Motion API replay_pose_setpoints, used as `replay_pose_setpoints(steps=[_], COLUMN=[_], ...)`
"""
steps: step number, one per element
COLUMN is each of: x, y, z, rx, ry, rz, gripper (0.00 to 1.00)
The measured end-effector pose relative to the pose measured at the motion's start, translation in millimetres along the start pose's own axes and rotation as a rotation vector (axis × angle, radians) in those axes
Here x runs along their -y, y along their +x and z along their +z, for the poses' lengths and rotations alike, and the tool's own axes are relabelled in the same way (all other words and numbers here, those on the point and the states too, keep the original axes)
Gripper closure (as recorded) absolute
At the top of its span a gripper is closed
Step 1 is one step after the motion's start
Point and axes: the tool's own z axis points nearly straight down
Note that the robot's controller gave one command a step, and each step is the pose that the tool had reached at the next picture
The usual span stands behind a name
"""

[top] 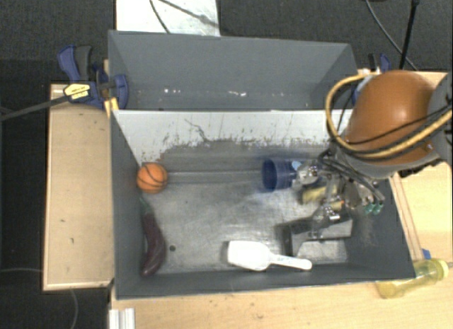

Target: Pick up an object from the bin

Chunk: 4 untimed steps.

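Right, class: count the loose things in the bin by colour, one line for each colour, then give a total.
Orange: 1, the ball
Purple: 1, the aubergine
White: 1, the scoop
Blue: 1, the cup
Total: 4

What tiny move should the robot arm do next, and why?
Probably shift slightly toward the white scoop and lower: the gripper sits right beside the blue cup, closer than to the scoop's handle, but the scoop lies alone on the bin floor.
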Motion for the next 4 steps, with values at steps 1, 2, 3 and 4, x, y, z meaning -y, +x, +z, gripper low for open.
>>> replay_pose_setpoints(steps=[1,2,3,4], x=[9.6,5.5,43.1,43.0], y=[-5.2,-2.8,-12.3,-12.4], z=[35.3,97.4,125.5,125.6], rx=[0.009,0.004,0.002,0.003], ry=[0.002,0.002,-0.003,-0.003], rz=[-0.051,-0.156,-0.406,-0.405], gripper=[0.0,0.0,1.0,1.0])
